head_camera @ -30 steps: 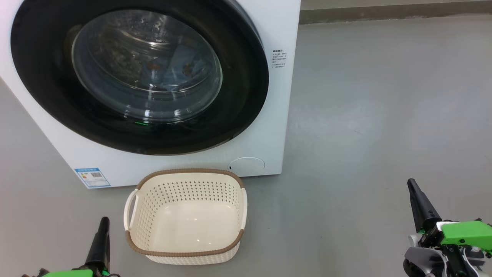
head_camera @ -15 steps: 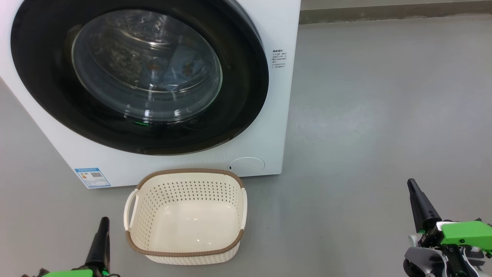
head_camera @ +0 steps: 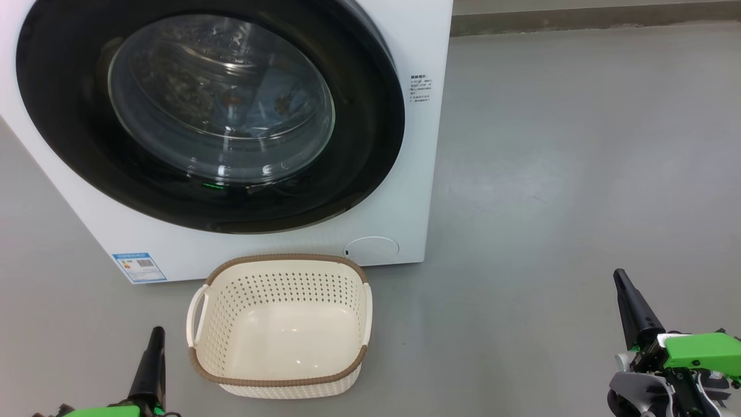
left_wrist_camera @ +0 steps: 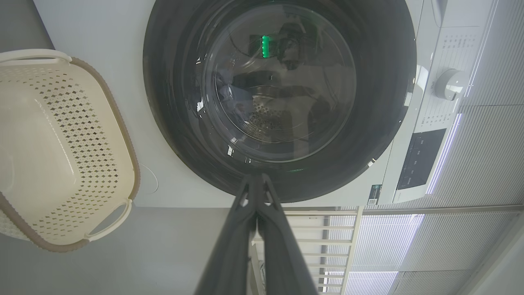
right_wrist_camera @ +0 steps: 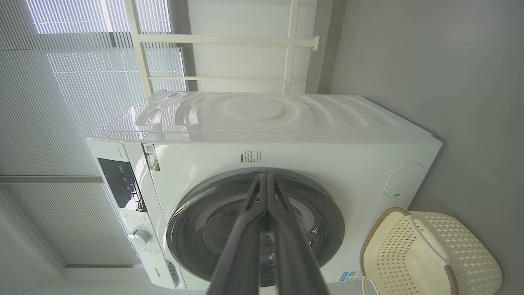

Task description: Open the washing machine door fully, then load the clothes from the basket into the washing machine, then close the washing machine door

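Head view: the door (head_camera: 359, 145) is sitting shut on the washer (head_camera: 405, 220), far left. Its glossy black rim is looking stiff and probably slippery, so its outer edge seems the place for gripping. Blue clothes (head_camera: 278, 98) are showing through the bulging glass, likely soft and light. The basket (head_camera: 283, 258) is lying empty on the floor, just beside the washer. The left claw (head_camera: 156, 336) and right claw (head_camera: 620, 278) are hanging pressed together, apart from everything.

Left wrist view: the left claw is pointing toward the door's rim.

Right wrist view: the right claw is aiming at the door, pinching nothing.
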You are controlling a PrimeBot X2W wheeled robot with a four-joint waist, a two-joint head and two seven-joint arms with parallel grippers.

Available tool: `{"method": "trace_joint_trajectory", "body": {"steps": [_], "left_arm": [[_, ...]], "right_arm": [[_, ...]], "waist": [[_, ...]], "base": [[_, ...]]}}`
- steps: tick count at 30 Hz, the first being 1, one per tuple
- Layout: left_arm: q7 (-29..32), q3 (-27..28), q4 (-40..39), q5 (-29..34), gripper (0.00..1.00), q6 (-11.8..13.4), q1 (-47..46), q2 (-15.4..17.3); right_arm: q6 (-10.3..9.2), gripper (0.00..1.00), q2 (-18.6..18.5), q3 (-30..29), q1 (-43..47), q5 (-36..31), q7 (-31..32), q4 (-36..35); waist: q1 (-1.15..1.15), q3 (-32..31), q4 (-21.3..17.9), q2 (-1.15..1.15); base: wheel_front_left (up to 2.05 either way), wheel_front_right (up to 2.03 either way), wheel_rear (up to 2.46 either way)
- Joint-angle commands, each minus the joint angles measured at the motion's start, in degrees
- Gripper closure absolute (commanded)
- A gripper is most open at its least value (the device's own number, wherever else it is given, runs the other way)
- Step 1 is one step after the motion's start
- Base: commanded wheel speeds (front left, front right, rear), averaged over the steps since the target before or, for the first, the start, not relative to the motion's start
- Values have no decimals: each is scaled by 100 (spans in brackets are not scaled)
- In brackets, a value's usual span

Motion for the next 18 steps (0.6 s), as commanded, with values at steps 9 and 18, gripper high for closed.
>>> {"method": "trace_joint_trajectory", "body": {"steps": [9, 18], "left_arm": [[39, 188, -161, -40, 100, -40, -274, 49], [39, 188, -161, -41, 100, -40, -274, 49]], "right_arm": [[2, 100, -53, 102, -116, -13, 31, -175], [2, 100, -53, 102, -116, -13, 31, -175]], "waist": [[0, 0, 0, 0], [0, 0, 0, 0]], "base": [[0, 0, 0], [0, 0, 0]]}}
